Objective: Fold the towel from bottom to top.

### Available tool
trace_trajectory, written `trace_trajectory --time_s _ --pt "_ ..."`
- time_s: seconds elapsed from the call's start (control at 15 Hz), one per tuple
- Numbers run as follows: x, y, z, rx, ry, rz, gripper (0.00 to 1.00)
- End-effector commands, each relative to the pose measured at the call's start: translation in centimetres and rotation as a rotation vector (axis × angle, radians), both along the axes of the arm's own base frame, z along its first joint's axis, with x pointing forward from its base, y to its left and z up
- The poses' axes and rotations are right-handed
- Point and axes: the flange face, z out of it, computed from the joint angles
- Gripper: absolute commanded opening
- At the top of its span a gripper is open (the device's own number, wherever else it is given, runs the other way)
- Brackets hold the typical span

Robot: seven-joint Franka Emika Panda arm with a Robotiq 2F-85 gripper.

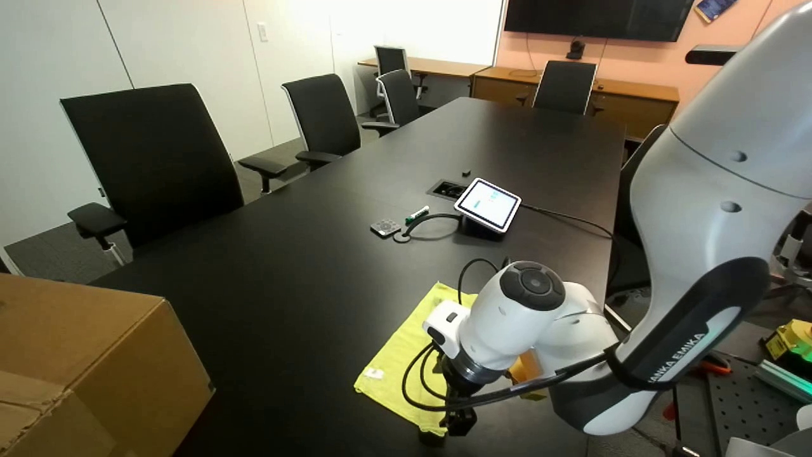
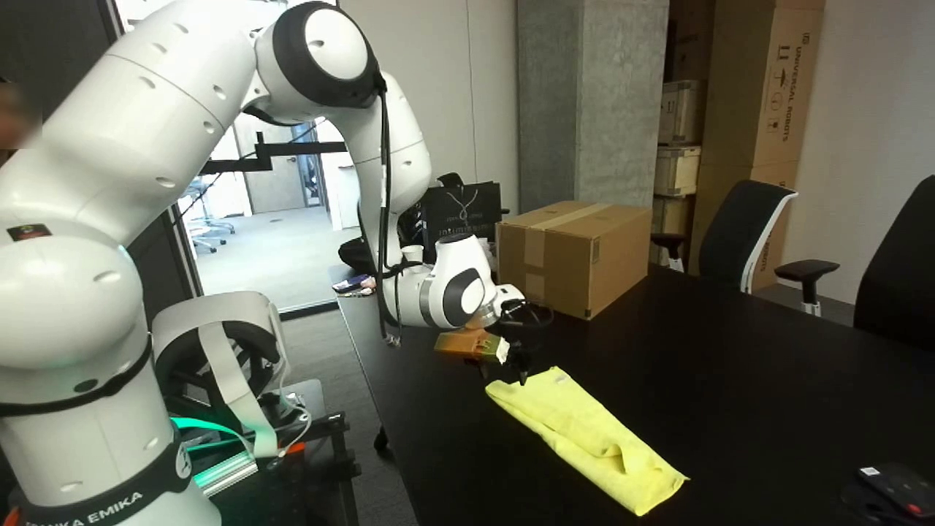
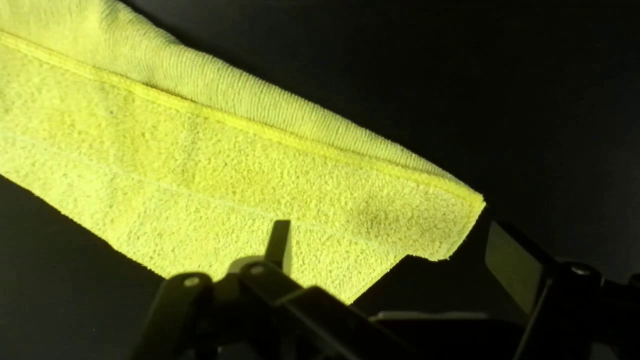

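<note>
The yellow towel (image 1: 399, 355) lies on the dark table in both exterior views, as a long strip (image 2: 577, 427) with a raised wrinkle near one end. In the wrist view the towel (image 3: 200, 160) is folded over on itself. A hemmed edge runs lengthwise along it, with a ribbed band beyond. My gripper (image 3: 393, 245) is open, its fingers wide apart and nothing between them gripped. One finger shows over the towel, the other beyond its end corner. In an exterior view the gripper (image 2: 504, 374) hangs by the towel's far end. The arm partly hides the towel in an exterior view.
A cardboard box (image 2: 548, 256) stands on the table (image 2: 730, 380) beyond the gripper. A tablet on a stand (image 1: 488, 204), a green marker (image 1: 417, 214), a small dark square (image 1: 385, 228) and cables lie farther along the table. Chairs (image 1: 152, 165) line the table's side.
</note>
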Motion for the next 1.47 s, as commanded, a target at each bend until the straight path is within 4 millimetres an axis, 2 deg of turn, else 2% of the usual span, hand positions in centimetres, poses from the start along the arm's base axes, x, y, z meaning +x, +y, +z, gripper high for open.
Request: trace_trajectory --time_s 0.0,0.53,0.8,1.4 --pt "-0.6 0.1 0.2 0.008 0.003 -0.028 1.00" --pt "-1.7 0.5 -0.3 0.010 0.044 -0.051 1.00" --pt "-2.3 1.4 -0.2 0.020 0.057 -0.053 1.00" --pt "-3.0 2.9 -1.4 0.013 0.096 -0.031 1.00"
